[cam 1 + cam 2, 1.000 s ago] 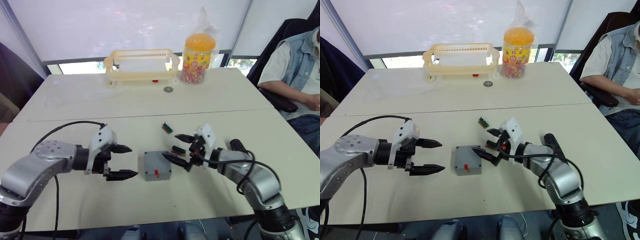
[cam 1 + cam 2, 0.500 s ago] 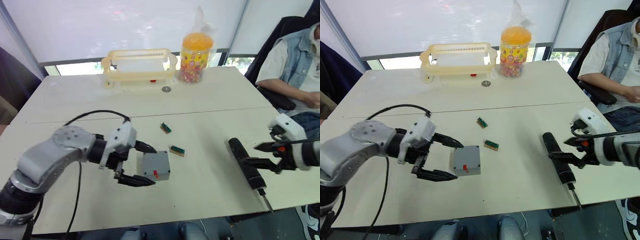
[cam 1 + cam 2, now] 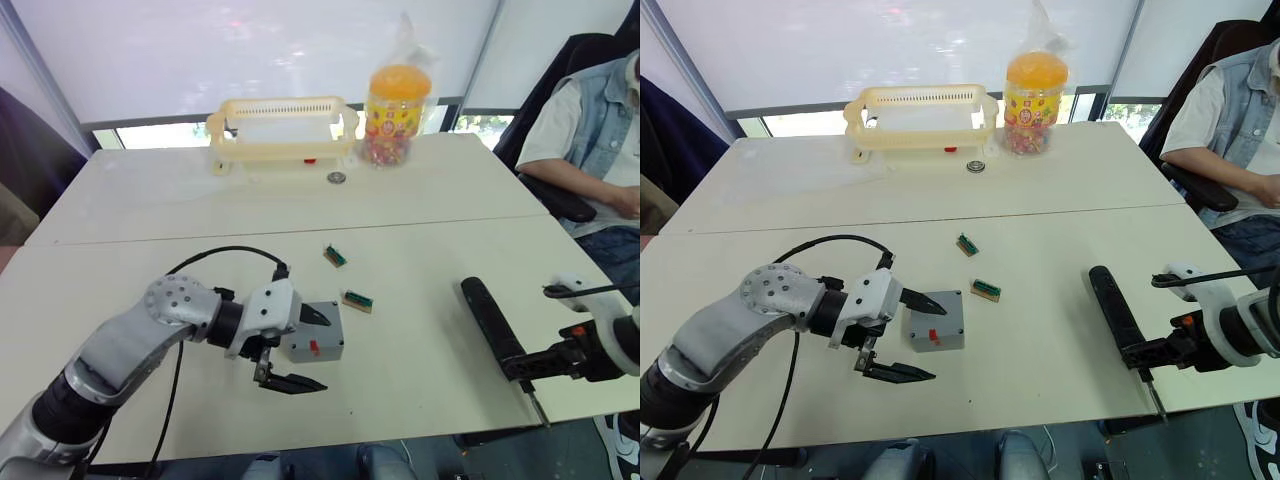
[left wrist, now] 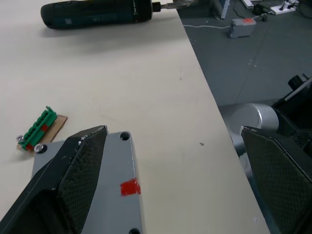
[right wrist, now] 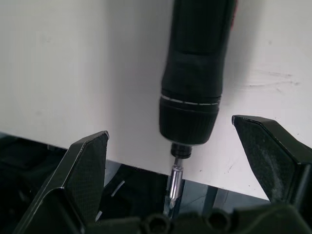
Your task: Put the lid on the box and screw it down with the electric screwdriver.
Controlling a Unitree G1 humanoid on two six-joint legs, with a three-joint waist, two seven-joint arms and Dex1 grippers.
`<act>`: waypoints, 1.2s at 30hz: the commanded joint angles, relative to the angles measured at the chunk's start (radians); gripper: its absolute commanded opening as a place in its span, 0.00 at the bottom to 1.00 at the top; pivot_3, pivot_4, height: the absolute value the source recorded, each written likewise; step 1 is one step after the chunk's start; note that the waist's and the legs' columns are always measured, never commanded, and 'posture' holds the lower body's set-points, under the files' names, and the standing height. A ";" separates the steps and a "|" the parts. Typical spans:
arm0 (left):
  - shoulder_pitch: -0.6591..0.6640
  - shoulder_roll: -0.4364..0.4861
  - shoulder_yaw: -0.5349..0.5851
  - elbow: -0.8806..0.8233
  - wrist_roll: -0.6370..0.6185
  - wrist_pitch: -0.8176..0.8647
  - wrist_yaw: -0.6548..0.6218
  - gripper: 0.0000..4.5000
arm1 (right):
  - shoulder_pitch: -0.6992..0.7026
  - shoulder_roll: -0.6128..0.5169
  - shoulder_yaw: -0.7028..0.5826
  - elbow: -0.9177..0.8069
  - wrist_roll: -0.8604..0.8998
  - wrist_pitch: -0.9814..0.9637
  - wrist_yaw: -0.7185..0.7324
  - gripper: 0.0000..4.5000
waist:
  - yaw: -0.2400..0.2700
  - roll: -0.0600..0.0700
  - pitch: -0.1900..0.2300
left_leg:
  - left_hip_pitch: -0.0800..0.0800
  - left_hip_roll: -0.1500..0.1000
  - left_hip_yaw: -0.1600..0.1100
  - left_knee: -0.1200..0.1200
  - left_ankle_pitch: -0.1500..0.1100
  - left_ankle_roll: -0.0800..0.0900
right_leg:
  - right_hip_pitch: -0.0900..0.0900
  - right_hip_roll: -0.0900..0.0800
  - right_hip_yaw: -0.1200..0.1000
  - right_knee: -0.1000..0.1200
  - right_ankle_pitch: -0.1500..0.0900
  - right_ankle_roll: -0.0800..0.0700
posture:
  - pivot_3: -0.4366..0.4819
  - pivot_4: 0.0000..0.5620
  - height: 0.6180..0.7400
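The small grey box point(image 3: 312, 343) sits at the table's front centre, with a red mark on the side facing me. A flat grey lid point(image 3: 948, 312) appears to close its top. My left gripper point(image 3: 325, 352) is open around the box, one finger over the top and the other in front of it. The black electric screwdriver point(image 3: 490, 320) lies on the table at the right, its metal bit past the front edge. My right gripper point(image 5: 168, 129) is open, a finger on each side of the screwdriver's bit end, not closed on it.
Two small green-brown blocks point(image 3: 334, 256) point(image 3: 357, 300) lie just behind the box. A yellow basket point(image 3: 283, 130), a candy jar point(image 3: 397, 115) and a coin point(image 3: 337, 178) stand at the back. A person point(image 3: 600, 130) sits at the far right.
My left gripper moved in from the left until it straddles the box. My right gripper left the box, swung right and came down over the screwdriver's bit end.
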 commanded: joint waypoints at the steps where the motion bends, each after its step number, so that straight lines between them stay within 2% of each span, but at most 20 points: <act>1: 0.012 -0.007 0.015 -0.040 -0.008 0.015 0.027 1.00 | -0.019 0.023 0.013 0.012 -0.011 0.006 -0.042 0.99 | -0.001 0.000 0.000 | 0.000 0.000 0.000 0.000 0.000 0.000 | 0.000 0.000 0.000 0.000 0.000 0.000 | 0.48 0.27 1.00; 5: 0.015 -0.019 0.023 -0.051 -0.020 0.039 0.052 1.00 | -0.031 0.102 0.065 0.034 -0.065 0.006 -0.110 0.99 | 0.000 0.000 0.000 | 0.000 0.000 0.000 0.000 0.000 0.000 | 0.000 0.000 0.000 0.000 0.000 0.000 | 0.48 0.27 1.00; 6: 0.016 -0.020 0.023 -0.052 -0.020 0.042 0.056 1.00 | -0.034 0.119 0.076 0.039 -0.086 0.000 -0.128 0.94 | 0.000 0.000 0.000 | 0.000 0.000 0.000 0.000 0.000 0.000 | 0.000 0.000 0.000 0.000 0.000 0.000 | 0.48 0.27 1.00; 8: 0.021 -0.021 0.030 -0.052 -0.023 0.053 0.064 1.00 | -0.047 0.163 0.092 0.055 -0.120 -0.009 -0.163 0.80 | -0.001 -0.002 -0.001 | 0.000 0.000 0.000 0.000 0.000 0.000 | 0.000 0.000 0.000 0.000 0.001 0.003 | 0.48 0.27 1.00; 12: 0.040 -0.010 0.039 -0.055 -0.023 0.059 0.067 1.00 | -0.051 0.195 0.114 0.050 -0.155 -0.020 -0.178 0.38 | -0.004 -0.007 -0.003 | 0.001 0.000 0.000 0.000 0.000 0.000 | 0.001 0.001 0.000 0.001 0.002 0.003 | 0.48 0.27 1.00; 17: 0.070 0.006 0.060 -0.030 -0.019 0.043 0.056 1.00 | -0.039 0.209 0.062 0.037 -0.171 -0.059 -0.173 0.38 | -0.004 -0.013 -0.006 | 0.002 0.000 0.000 0.000 0.000 0.000 | 0.001 0.001 0.000 0.000 0.000 0.000 | 0.48 0.27 1.00; 20: 0.068 0.014 0.115 0.047 -0.035 0.040 0.046 1.00 | -0.146 0.289 -0.111 0.129 -0.190 -0.207 -0.204 0.38 | -0.010 -0.013 -0.006 | 0.002 0.000 0.000 0.001 0.000 0.000 | 0.001 0.001 0.000 0.000 0.001 0.000 | 0.48 0.27 1.00; 23: 0.033 0.002 0.169 0.142 -0.066 0.054 0.042 1.00 | -0.232 0.378 -0.260 0.127 -0.170 -0.345 -0.228 0.38 | -0.009 0.002 0.001 | 0.002 -0.001 0.003 0.002 0.000 0.001 | 0.001 0.001 0.002 0.001 0.002 0.000 | 0.48 0.27 1.00; 25: 0.005 -0.018 0.196 0.199 -0.085 0.063 0.050 1.00 | -0.245 0.463 -0.340 0.036 -0.138 -0.464 -0.234 0.38 | 0.000 0.004 0.002 | 0.001 -0.001 0.002 0.001 0.000 0.001 | -0.001 0.001 0.002 0.003 0.004 0.005 | 0.48 0.27 1.00; 27: -0.019 -0.043 0.216 0.245 -0.105 0.083 0.066 1.00 | -0.231 0.593 -0.382 -0.098 -0.100 -0.565 -0.273 0.38 | 0.002 0.004 0.002 | 0.000 -0.001 -0.002 -0.002 -0.001 0.001 | -0.002 0.003 -0.001 0.004 0.003 0.005 | 0.48 0.27 1.00; 29: -0.026 -0.054 0.223 0.257 -0.114 0.097 0.071 1.00 | -0.200 0.766 -0.366 -0.242 -0.100 -0.721 -0.331 0.38 | -0.001 0.003 0.001 | -0.001 0.000 -0.005 -0.002 -0.002 0.004 | -0.002 0.004 -0.003 0.004 0.003 0.005 | 0.48 0.27 1.00; 31: -0.024 -0.048 0.224 0.264 -0.106 0.093 0.068 1.00 | -0.170 0.876 -0.296 -0.331 -0.125 -0.796 -0.378 0.38 | -0.006 0.003 0.001 | -0.001 0.001 -0.006 -0.003 -0.003 0.005 | -0.003 0.003 -0.002 0.004 0.003 0.005 | 0.48 0.27 1.00; 34: -0.016 -0.046 0.225 0.238 -0.119 0.112 0.069 0.70 | -0.122 1.019 -0.178 -0.415 -0.096 -0.853 -0.406 0.38 | -0.006 0.004 0.001 | -0.003 0.000 -0.005 -0.003 -0.002 0.003 | -0.006 0.000 0.001 0.004 0.003 0.006 | 0.48 0.27 1.00; 36: -0.010 -0.037 0.218 0.223 -0.118 0.120 0.062 0.47 | -0.093 1.070 -0.105 -0.431 -0.111 -0.883 -0.412 0.38 | -0.005 0.004 0.002 | -0.003 -0.001 -0.005 -0.001 -0.001 0.002 | -0.006 -0.001 0.002 0.004 0.003 0.006 | 0.48 0.27 1.00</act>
